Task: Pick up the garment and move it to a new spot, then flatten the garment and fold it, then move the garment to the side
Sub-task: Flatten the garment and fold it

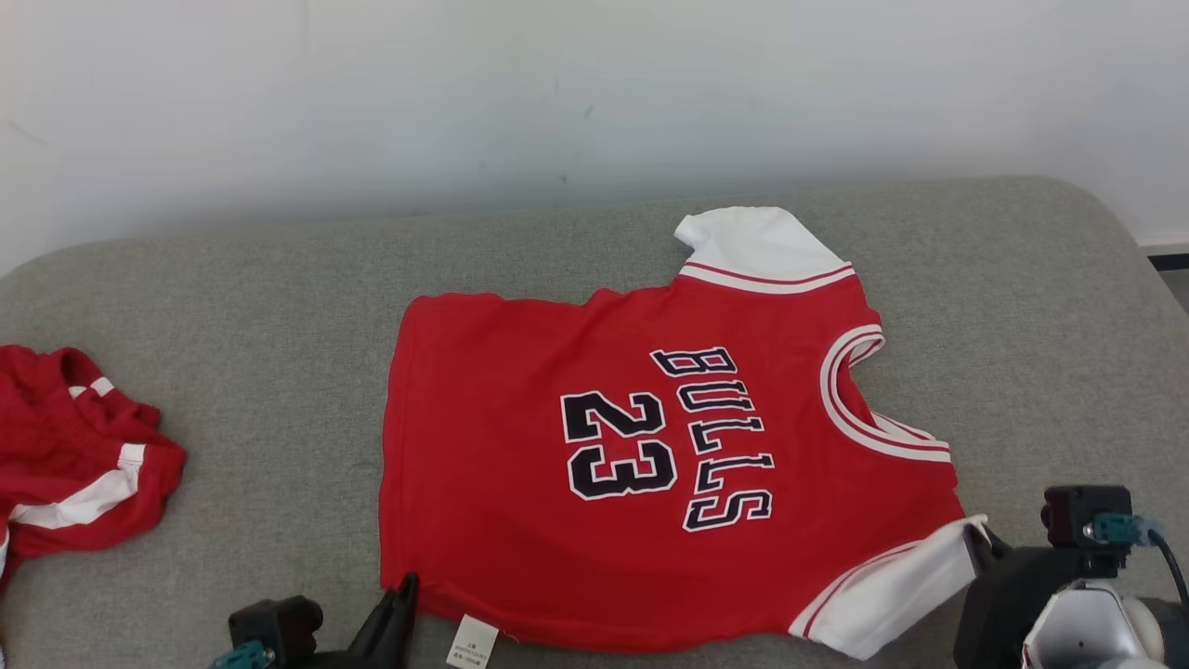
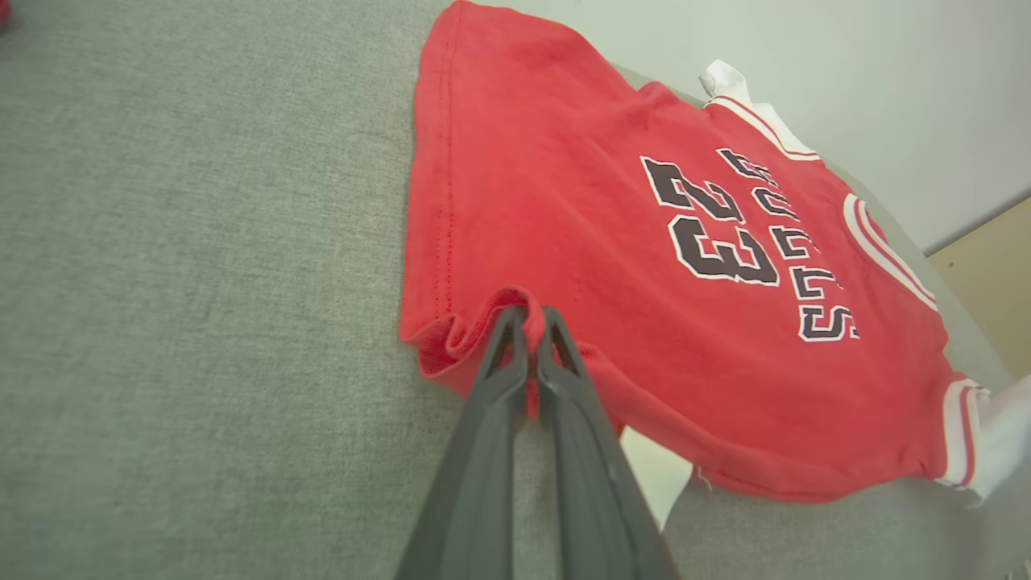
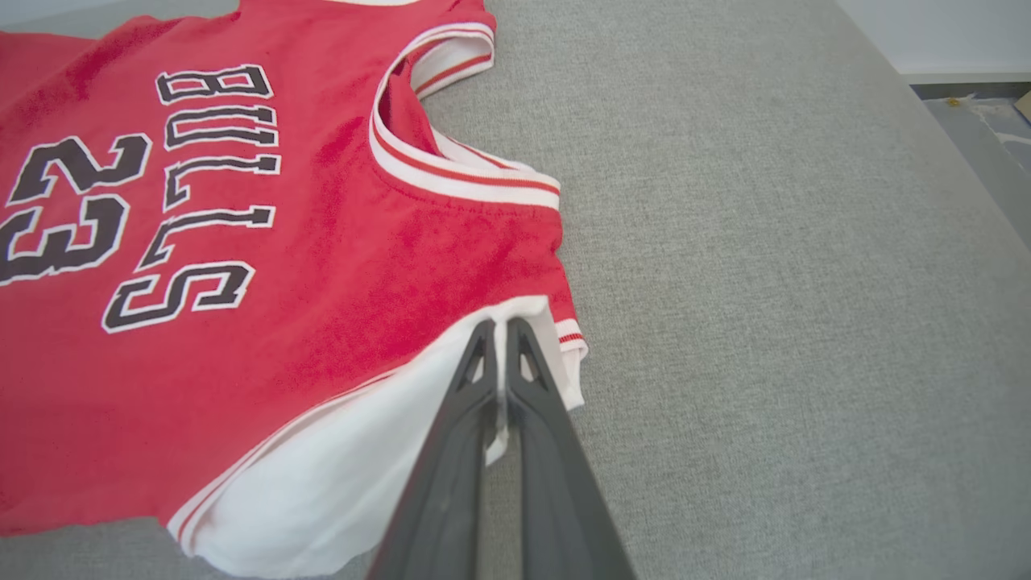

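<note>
the shirt (image 1: 492, 372) lies flat on the grey cushion (image 1: 232, 307); my left gripper (image 2: 529, 316) pinches its hem corner (image 2: 451, 338), my right gripper (image 3: 499, 329) the white sleeve (image 3: 362, 459). i think folding begins: lift both edges over evenly.

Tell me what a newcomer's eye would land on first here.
A red Bulls 23 jersey lies flat on the grey cushion. Fingers of the left gripper pinch its hem corner; those of the right gripper pinch its white sleeve. Another red garment lies crumpled at left.
</note>
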